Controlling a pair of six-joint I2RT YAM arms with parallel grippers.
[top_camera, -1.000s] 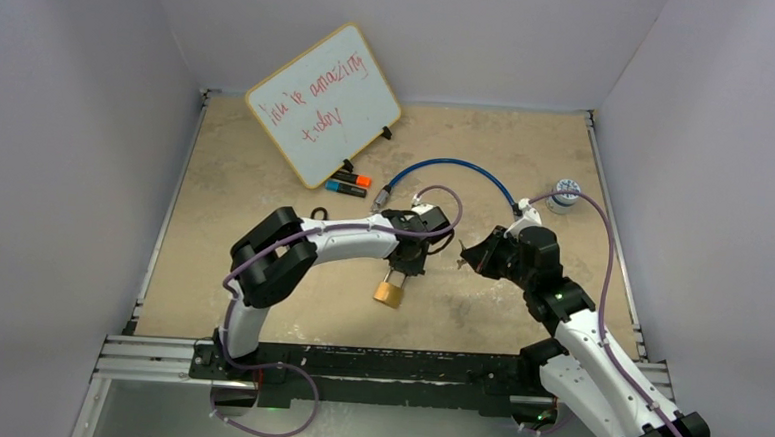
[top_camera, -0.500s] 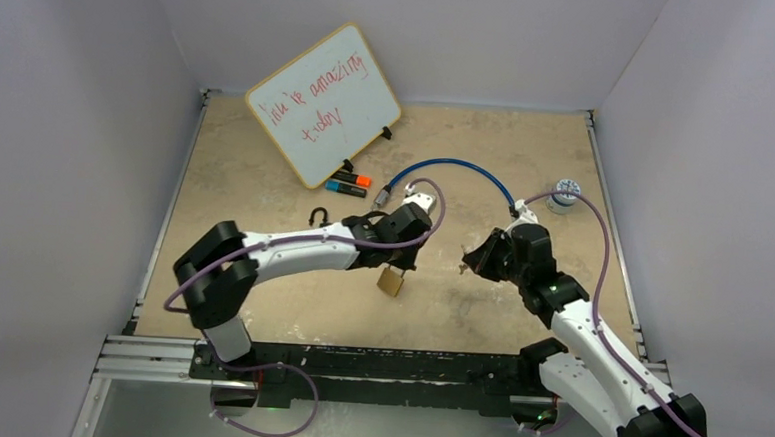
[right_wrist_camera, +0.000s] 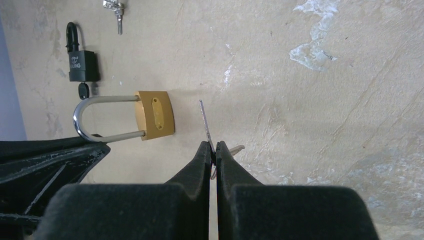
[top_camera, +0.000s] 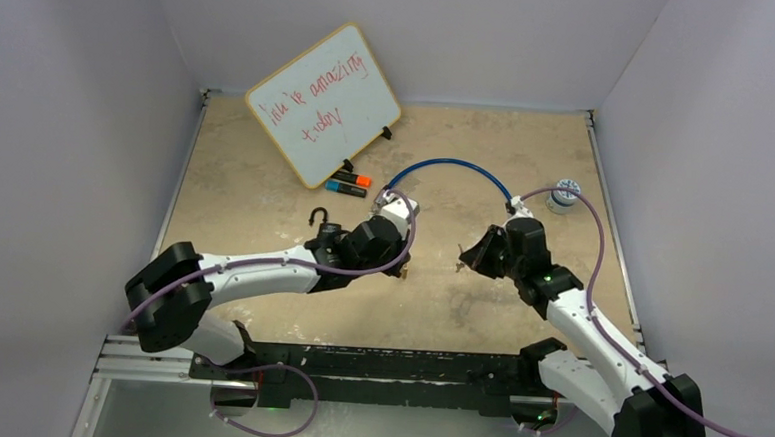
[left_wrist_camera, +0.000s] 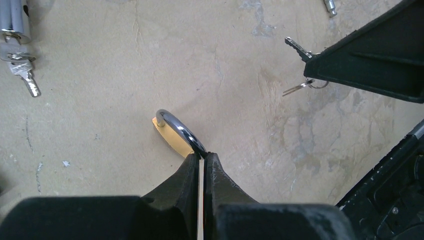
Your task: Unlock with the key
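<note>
Padlock (right_wrist_camera: 155, 115), the brass one, hangs sideways from my left gripper (left_wrist_camera: 201, 157), whose fingers are pressed together on the near leg of its chrome shackle (left_wrist_camera: 179, 129). The body juts out beyond the fingertips, low over the table (top_camera: 264, 202) near its middle; I cannot tell whether it touches the surface. My right gripper (right_wrist_camera: 214, 147) is pinched tight on the head of the key (right_wrist_camera: 205, 122), and the blade sticks out past the fingertips. Its tip is near the bottom end of the brass body but apart from it, not in the keyhole. A second key dangles from the same ring just beside my right fingers. From above, my two arms reach in toward each other, with the grippers near one another. A black padlock (right_wrist_camera: 82, 62) lies on the table past the brass one, with a loose bunch of keys (left_wrist_camera: 22, 70) close by. At the back, a whiteboard (top_camera: 322, 103) leans against the wall and a blue cable (top_camera: 451, 165) arcs across the surface.
</note>
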